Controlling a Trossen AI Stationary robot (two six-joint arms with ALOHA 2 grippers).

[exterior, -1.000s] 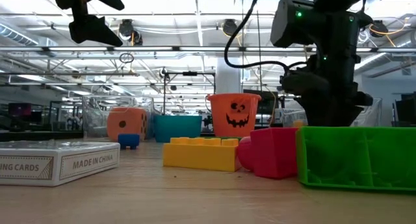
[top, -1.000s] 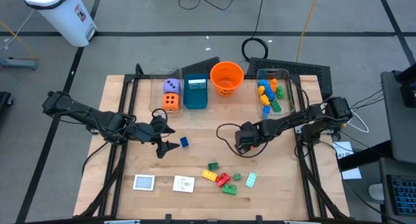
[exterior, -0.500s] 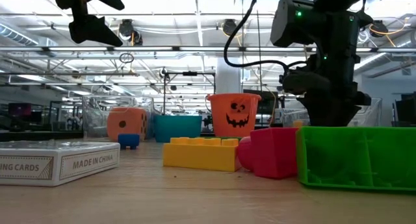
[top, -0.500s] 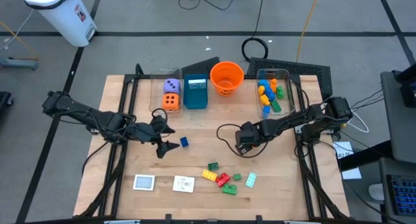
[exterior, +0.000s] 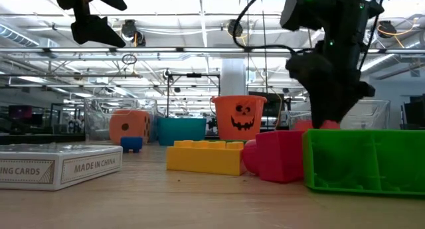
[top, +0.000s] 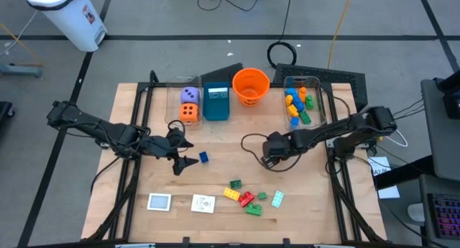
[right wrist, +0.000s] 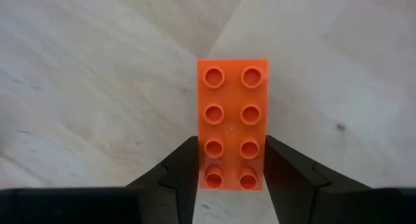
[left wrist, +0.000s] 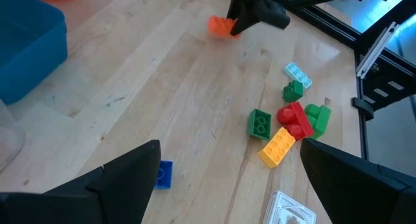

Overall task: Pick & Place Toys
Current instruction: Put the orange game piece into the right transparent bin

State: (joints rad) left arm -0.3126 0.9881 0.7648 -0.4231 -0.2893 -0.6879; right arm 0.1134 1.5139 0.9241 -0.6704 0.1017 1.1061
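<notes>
A: Where the right gripper [right wrist: 231, 178] sits mid-table, we see both fingers [right wrist: 179, 169] pressed against 1 end of an orange brick [right wrist: 233, 120], gripping it just above the wood.

B: Noted. Left gripper [top: 180, 153] hangs spread wide, holding nothing, over a blue brick [top: 204, 157].

A: Beyond, we log the brick cluster [top: 248, 195], then 2 cards [top: 159, 202] at the table's [top: 223, 144] near edge.

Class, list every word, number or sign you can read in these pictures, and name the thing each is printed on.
"MADE IN CHINA": end of the white card box, low view.
"ING CARDS": its long side, first letters cut off.
Jack-o'-lantern face: orange bucket.
Dark dots: purple die.
Print on teal box: too small.
</notes>
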